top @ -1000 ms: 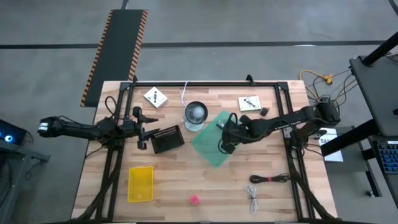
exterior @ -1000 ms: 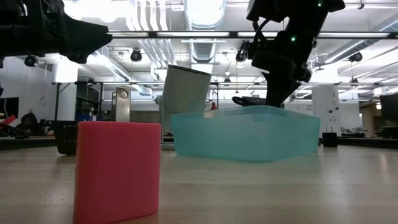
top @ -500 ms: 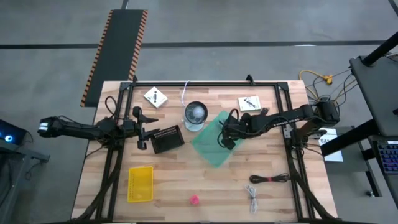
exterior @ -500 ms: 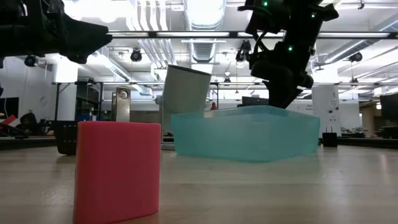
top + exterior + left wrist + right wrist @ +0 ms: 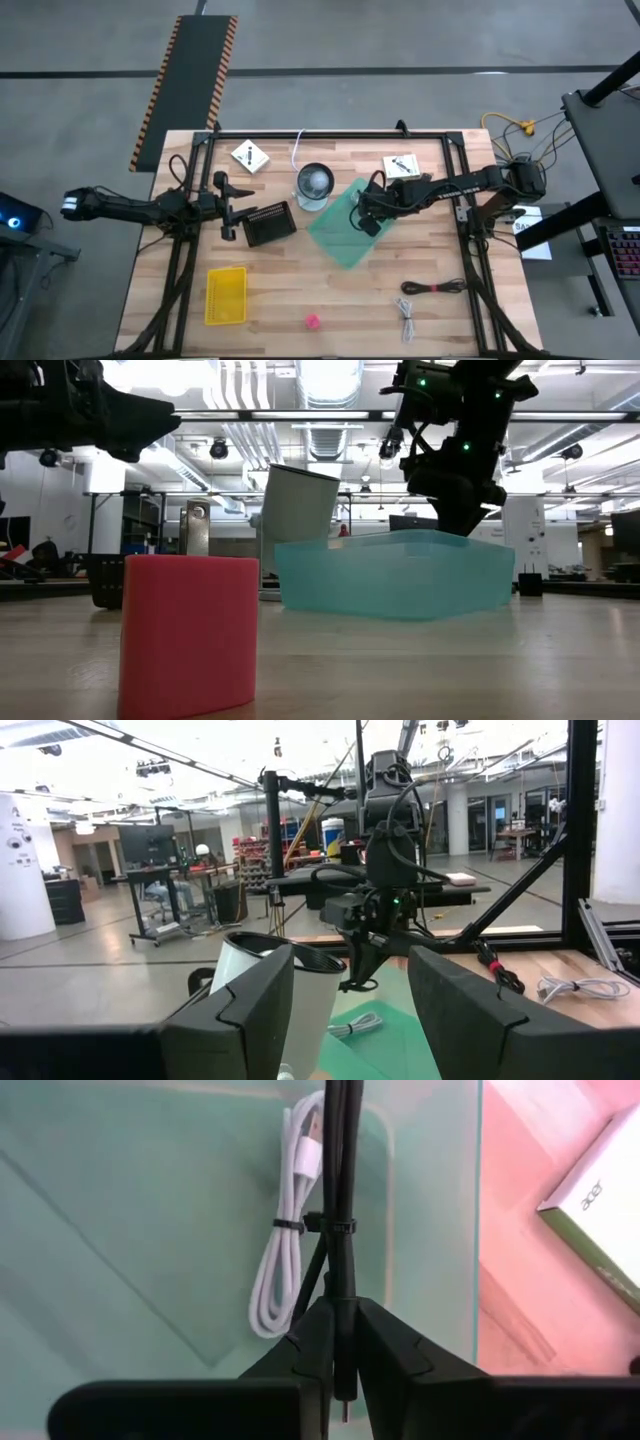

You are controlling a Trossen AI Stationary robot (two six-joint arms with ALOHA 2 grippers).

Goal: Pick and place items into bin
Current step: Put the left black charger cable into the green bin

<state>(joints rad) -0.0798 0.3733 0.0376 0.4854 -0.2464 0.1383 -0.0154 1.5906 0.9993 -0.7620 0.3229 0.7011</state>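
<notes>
Right gripper [image 5: 340, 1342] jaws clamp a dark thin cable [image 5: 340, 1200] above the teal bin [image 5: 340, 235]; left gripper [image 5: 350, 1005] jaws released.

floor: you see grey concrete [image 5: 400, 40] round the table; a black mat with hazard-striped edges [image 5: 195, 75] beyond it | table: light wood planks [image 5: 300, 290] | ceiling: white ducts [image 5: 240, 420] and bright lights [image 5: 325, 375] | room: open workshop; you get desks and chairs [image 5: 165, 895]; white column [image 5: 25, 870]
</notes>
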